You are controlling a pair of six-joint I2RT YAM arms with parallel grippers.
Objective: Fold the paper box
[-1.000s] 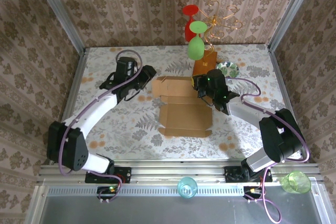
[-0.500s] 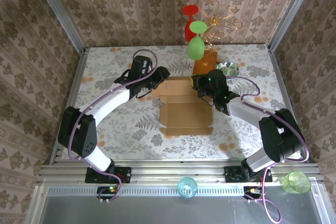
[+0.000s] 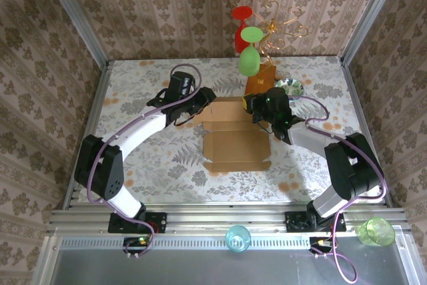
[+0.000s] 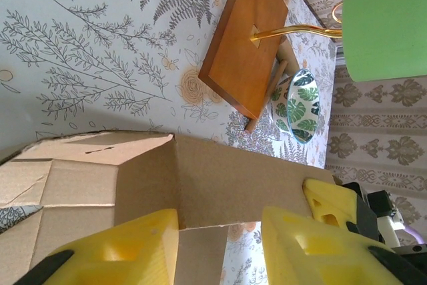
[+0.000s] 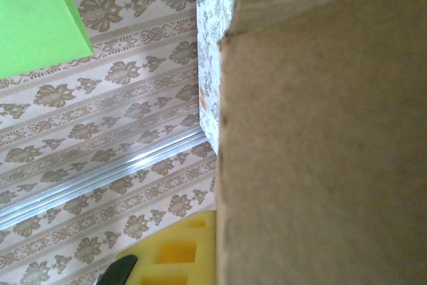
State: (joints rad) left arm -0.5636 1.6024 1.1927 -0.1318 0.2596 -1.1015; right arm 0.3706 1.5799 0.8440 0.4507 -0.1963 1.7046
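Note:
The paper box [image 3: 237, 139] lies as a light-brown cardboard sheet in the middle of the table, its back flap [image 4: 233, 178] raised upright. My left gripper [image 3: 205, 102] is at the box's back left corner. In the left wrist view it [image 4: 220, 231] stands open, its yellow fingers [image 4: 113, 251] wide apart on either side of the flap's lower edge. My right gripper [image 3: 257, 107] is at the back right corner. One yellow finger [image 5: 173, 255] lies flat against the cardboard [image 5: 320, 138], the other is hidden behind it, and the gripper is shut on the flap.
An orange-brown wooden base [image 3: 259, 79] with a gold wire stand carrying green and red cups [image 3: 248, 59] stands just behind the box. A leaf-patterned bowl [image 3: 291, 87] sits next to it. On the front rail stand a teal cup [image 3: 237, 237] and a green cup [image 3: 377, 231].
My left arm moved a little to the right at the box's back left corner. The right gripper stayed at the back right corner.

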